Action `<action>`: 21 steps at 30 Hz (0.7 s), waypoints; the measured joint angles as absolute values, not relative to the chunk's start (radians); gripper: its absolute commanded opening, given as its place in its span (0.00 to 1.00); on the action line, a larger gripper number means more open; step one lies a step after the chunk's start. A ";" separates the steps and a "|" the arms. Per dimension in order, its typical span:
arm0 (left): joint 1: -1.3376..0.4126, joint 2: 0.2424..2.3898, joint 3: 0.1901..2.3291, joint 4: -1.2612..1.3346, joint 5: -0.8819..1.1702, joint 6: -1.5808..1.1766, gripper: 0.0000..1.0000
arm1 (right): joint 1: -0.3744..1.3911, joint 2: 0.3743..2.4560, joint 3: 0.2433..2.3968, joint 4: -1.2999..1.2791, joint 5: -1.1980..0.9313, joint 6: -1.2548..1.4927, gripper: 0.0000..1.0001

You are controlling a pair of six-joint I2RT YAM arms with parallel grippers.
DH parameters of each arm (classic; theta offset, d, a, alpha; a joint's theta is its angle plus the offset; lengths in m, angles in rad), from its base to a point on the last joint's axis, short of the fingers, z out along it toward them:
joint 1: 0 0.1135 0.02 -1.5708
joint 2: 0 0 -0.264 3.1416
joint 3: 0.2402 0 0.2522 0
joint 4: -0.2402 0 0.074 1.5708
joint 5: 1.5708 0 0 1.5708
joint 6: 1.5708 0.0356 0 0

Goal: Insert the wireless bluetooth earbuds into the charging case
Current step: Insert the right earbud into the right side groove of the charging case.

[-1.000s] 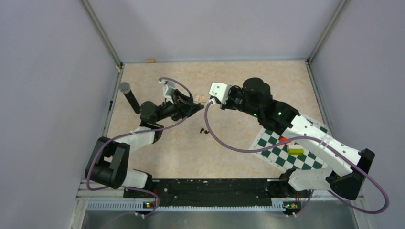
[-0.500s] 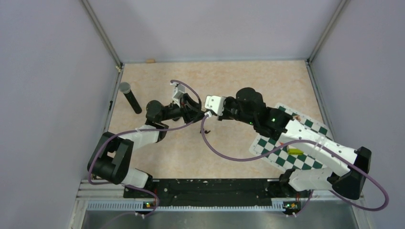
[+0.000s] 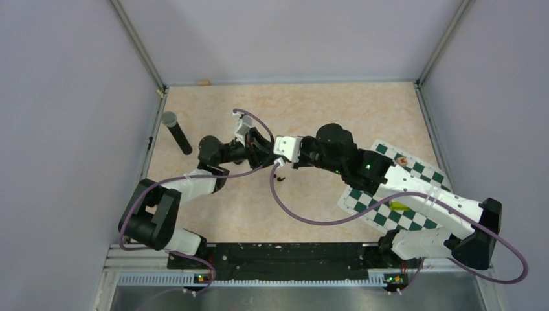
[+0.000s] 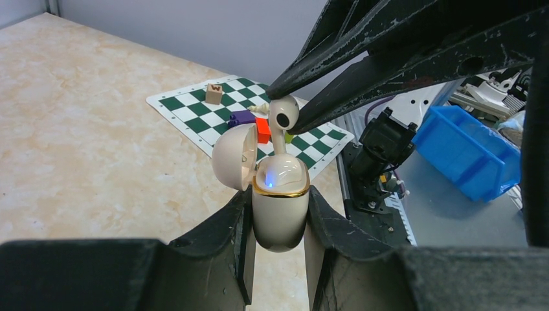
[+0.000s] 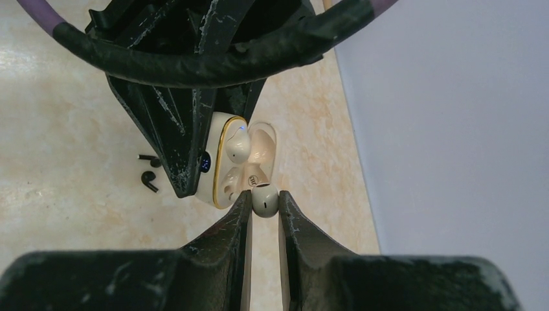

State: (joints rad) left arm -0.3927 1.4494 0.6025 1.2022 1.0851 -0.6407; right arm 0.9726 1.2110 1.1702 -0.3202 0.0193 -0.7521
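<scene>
Left wrist: left gripper [image 4: 278, 201] clamped on the case [image 4: 280, 214], a cream pebble with a gold rim, held upright off the table [image 4: 78, 129]. Lid [image 4: 234, 157] is swung open to the case's left. One cream bud [image 4: 283, 175] is seated in the case with a blue light on beside it. Right gripper [image 4: 283, 113] comes in from above the case, tips pinching the second bud [image 4: 283, 118] by its head, stem pointing down at the case mouth; can't tell if it touches. Behind the case lies a chessboard mat [image 4: 188, 107] carrying a wooden block [image 4: 214, 93], a purple block [image 4: 241, 117] and a red block [image 4: 262, 129]. A blue bin [image 4: 469, 149] sits off the table, right of the case. Right wrist: the pinched bud sits just beside the open case, at the empty socket next to the seated bud. Two small black bits [image 5: 150, 172] lie on the table left of the case, apart from it. Top: both arms meet mid-table and the case is too small to make out between the tips. A black cylinder [image 3: 176, 133] lies well left of the meeting point, the mat to its right.
</scene>
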 measured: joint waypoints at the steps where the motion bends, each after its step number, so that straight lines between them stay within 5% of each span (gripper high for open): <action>1: -0.393 1.449 0.603 1.202 1.085 -0.640 0.00 | 0.974 1.211 1.166 -0.317 0.022 -0.753 0.04; 21: -0.393 1.449 0.604 1.192 1.093 -0.640 0.00 | 0.998 1.211 1.139 -0.291 0.044 -0.775 0.04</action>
